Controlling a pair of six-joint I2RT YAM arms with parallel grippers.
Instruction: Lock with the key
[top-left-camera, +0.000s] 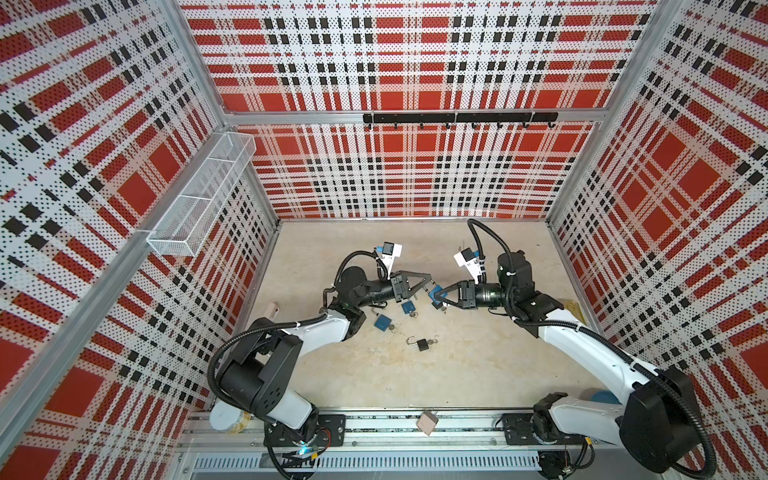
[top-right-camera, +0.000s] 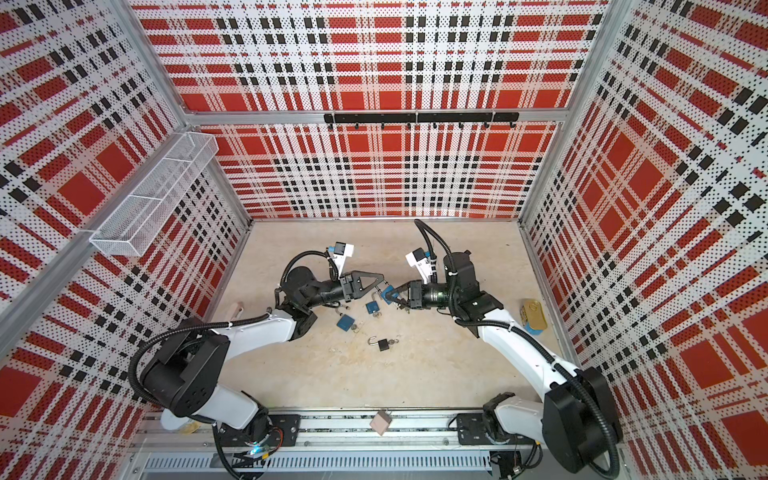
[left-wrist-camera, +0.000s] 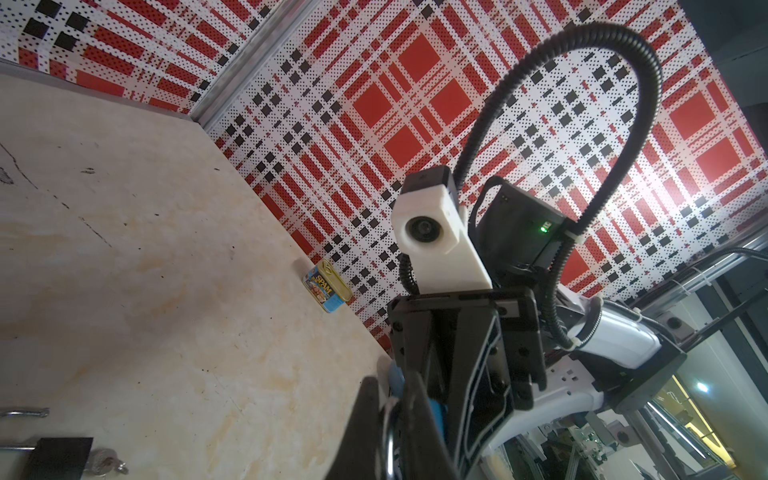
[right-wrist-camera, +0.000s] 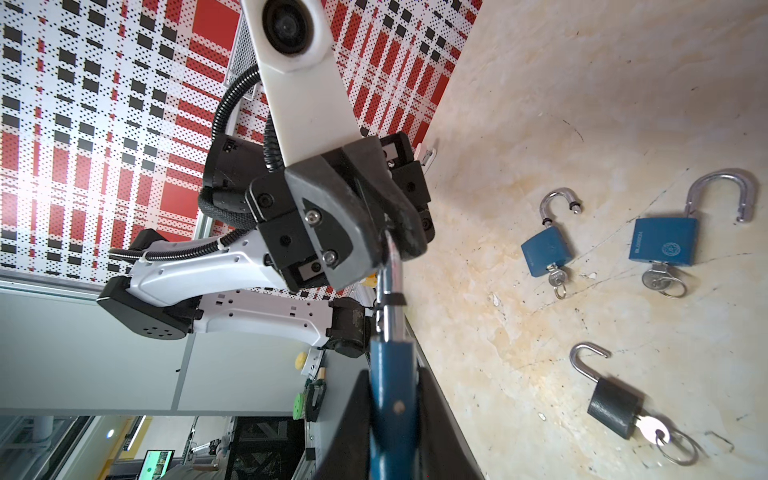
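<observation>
A blue padlock (top-left-camera: 437, 293) hangs above the table between both grippers. My right gripper (right-wrist-camera: 392, 374) is shut on its blue body (right-wrist-camera: 392, 411). The silver shackle (right-wrist-camera: 390, 266) runs from that body into my left gripper (right-wrist-camera: 388, 232), which is shut on it. In the left wrist view the left gripper (left-wrist-camera: 390, 399) pinches the shackle (left-wrist-camera: 390, 449), with the blue body (left-wrist-camera: 438, 415) just behind. The two grippers meet tip to tip in both top views, left (top-right-camera: 380, 286) and right (top-right-camera: 395, 296). I cannot make out this padlock's key.
On the table lie two blue padlocks (right-wrist-camera: 546, 253) (right-wrist-camera: 663, 247) and two black ones (right-wrist-camera: 613, 409), shackles open, keys inserted. A Spam can (top-left-camera: 575, 307) sits by the right wall. There is a wire basket (top-left-camera: 199, 199) on the left wall and a pink block (top-left-camera: 428, 422) on the front rail.
</observation>
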